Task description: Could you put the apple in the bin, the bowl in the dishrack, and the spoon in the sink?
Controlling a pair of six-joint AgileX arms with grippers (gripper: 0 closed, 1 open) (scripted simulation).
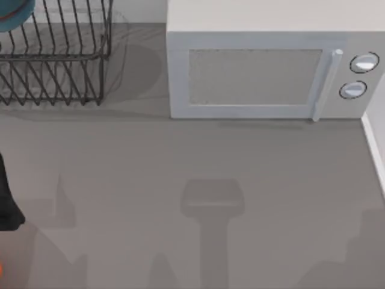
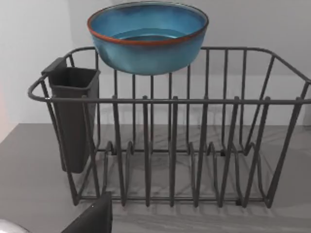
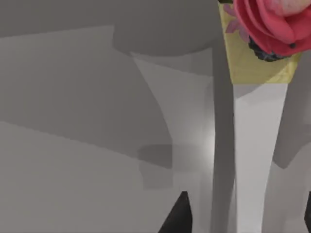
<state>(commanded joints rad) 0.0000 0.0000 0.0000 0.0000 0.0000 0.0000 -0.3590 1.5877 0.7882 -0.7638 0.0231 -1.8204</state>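
The teal-blue bowl (image 2: 148,39) with its reddish-brown rim stands upright over the far top edge of the black wire dishrack (image 2: 194,145). I cannot tell whether it rests on the bars. From above, the bowl (image 1: 13,13) sits at the dishrack's (image 1: 54,60) far side. My left arm (image 1: 9,198) is at the table's left edge, and its gripper (image 2: 92,218) is low in front of the rack, well away from the bowl. My right gripper (image 3: 243,218) is open over a white strip, holding nothing. The apple, spoon, sink and bin are out of view.
A white microwave (image 1: 271,72) fills the back right of the table. A dark cutlery holder (image 2: 73,116) hangs on one end of the rack. A pink flower on a yellow block (image 3: 265,43) shows in the right wrist view. An orange sliver (image 1: 1,271) touches the left edge.
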